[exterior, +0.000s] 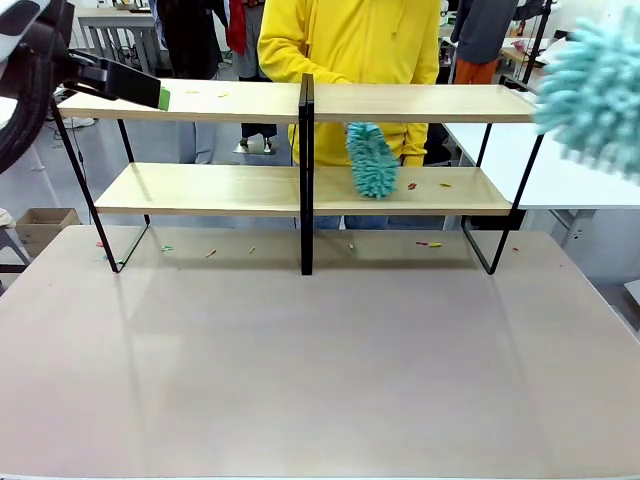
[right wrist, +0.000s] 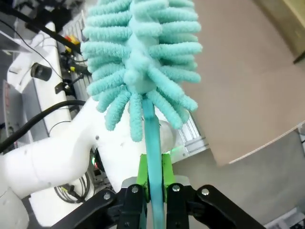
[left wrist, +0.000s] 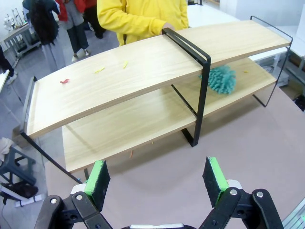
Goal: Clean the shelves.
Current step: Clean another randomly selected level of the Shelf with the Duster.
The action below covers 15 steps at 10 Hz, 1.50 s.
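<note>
1. The right gripper (right wrist: 153, 171) is clamped narrow on the thin handle of a teal duster (right wrist: 143, 57). In the right wrist view the fluffy head stands up toward 12 o'clock from the green pads.
2. The left gripper (left wrist: 157, 174) is empty, with its jaws spread wide. In its wrist view the shelves (left wrist: 143, 95) lie ahead toward 12 o'clock.
3. The shelves stand at the far side of the tabletop (exterior: 320, 360), at 12 o'clock in the front view. The long axis of both boards runs from 9 to 3 o'clock, split by the black centre post (exterior: 306, 170).
4. In the front view the robot's duster head hangs at about 2 o'clock, just beside the right end of the top board (exterior: 420, 102) and at roughly its height. I cannot tell whether it touches the board.
5. The left gripper's finger sits at 10 o'clock, at the left end of the same board.
6. A person at the far side holds a second duster (exterior: 372, 160) on the right half of the lower board (exterior: 220, 188), just to the 3 o'clock side of the post.
7. Small scraps (left wrist: 64, 81) lie on the top board's left half. More are on the lower board and the tabletop.
8. Judgement: the right arm carries the tool and is nearer the top board's right end. A sweep along the board toward 9 o'clock looks like the move to come.
</note>
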Available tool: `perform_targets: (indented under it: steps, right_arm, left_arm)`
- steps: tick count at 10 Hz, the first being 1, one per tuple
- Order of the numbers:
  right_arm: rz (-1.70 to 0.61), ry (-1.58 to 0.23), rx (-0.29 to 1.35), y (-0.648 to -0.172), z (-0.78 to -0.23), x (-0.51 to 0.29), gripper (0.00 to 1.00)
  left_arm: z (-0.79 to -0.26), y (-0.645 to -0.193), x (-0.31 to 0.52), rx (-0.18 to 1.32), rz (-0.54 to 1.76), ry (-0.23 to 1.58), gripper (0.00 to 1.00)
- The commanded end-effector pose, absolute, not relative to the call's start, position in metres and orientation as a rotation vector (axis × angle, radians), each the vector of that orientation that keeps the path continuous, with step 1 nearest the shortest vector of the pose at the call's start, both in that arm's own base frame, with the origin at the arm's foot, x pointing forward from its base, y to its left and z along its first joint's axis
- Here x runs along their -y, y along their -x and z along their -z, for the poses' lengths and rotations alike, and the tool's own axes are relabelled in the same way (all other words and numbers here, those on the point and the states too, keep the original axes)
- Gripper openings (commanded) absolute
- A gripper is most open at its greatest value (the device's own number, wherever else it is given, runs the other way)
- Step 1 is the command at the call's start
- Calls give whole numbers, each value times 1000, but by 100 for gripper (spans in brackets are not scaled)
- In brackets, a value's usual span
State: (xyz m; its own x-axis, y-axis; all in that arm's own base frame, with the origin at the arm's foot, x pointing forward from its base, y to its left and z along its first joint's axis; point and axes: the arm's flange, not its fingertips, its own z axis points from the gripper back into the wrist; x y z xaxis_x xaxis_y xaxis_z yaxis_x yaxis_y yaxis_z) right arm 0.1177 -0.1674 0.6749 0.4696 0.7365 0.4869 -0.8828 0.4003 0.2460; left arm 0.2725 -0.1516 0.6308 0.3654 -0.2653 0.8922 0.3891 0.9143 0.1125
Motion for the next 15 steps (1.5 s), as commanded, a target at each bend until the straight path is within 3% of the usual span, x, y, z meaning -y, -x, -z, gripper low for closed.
perform_targets:
  steps: [1,5,8,12,15]
  right_arm:
    - [-1050,-528,366,-113,-670,180,12]
    - [-1041,-523,338,-119,-669,177,12]
    - [-1108,-465,232,-143,-677,126,12]
    - [-1296,-136,-114,-188,-652,-42,12]
    - [-1358,81,-85,-183,-621,-175,12]
  left_arm:
    - [-631,-273,151,1122,419,126,100]
    - [-631,-273,151,1122,419,126,100]
    - [-631,-273,151,1122,419,126,100]
    - [-631,-273,151,1122,419,126,100]
    - [-631,-273,151,1122,419,126,100]
